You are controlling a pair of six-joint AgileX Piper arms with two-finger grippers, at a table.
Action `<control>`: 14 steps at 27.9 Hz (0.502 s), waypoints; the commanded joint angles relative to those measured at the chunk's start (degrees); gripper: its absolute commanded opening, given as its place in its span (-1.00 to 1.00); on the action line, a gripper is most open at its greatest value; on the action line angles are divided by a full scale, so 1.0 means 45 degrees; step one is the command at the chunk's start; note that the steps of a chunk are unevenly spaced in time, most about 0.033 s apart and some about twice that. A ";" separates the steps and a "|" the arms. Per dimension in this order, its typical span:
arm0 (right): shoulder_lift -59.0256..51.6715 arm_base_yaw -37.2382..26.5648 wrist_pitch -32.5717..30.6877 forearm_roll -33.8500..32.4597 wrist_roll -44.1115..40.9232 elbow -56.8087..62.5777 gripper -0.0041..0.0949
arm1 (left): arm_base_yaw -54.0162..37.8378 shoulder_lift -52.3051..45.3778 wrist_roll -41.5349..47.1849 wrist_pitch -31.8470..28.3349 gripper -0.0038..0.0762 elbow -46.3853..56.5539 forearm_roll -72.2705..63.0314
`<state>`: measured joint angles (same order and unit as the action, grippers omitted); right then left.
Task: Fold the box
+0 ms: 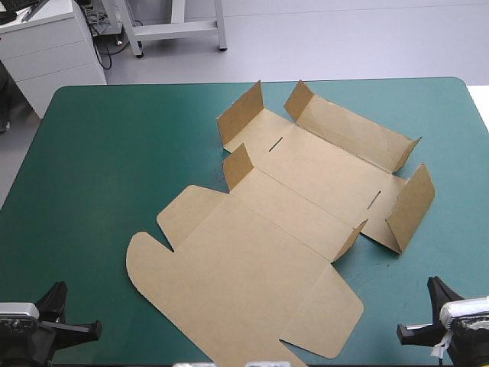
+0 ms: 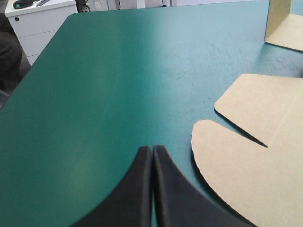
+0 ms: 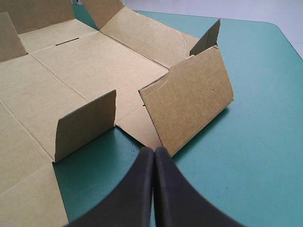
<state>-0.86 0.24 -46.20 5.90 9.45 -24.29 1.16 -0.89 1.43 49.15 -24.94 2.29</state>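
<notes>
presently, itemised by bulk.
counter (image 1: pixel 99 153): teal-green cover, carrying all listed below.
box (image 1: pixel 306 168): brown cut board, unfolded, on the counter's middle and right half. its long axis is slanted, running from the near edge at centre toward the far right corner.
lid panel (image 1: pixel 252 283): flat at the near end, with rounded tuck flaps (image 1: pixel 149 267).
side flaps (image 1: pixel 411 206): standing up around the far end.
right pincer (image 3: pixel 154 150): black fingers pressed together in one point, by the near right corner, aimed at one of the side flaps, apart from it.
left pincer (image 2: pixel 152 149): fingers likewise together, over bare cover at the near left, a tuck flap beside it.
</notes>
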 commanded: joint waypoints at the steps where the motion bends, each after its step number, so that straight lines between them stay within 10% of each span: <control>1: 0.0008 0.0012 0.0896 0.0032 0.0080 -0.0413 -0.96 | 0.0023 -0.0186 0.0000 -0.0931 -0.98 -0.0287 -0.0077; 14: 0.0008 0.0012 0.0896 0.0032 0.0080 -0.0413 -0.96 | 0.0023 -0.0186 0.0085 -0.0931 -0.98 -0.0287 -0.0077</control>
<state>-0.86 0.24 -46.20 5.90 9.45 -24.29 1.16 -0.89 1.43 49.15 -24.94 2.29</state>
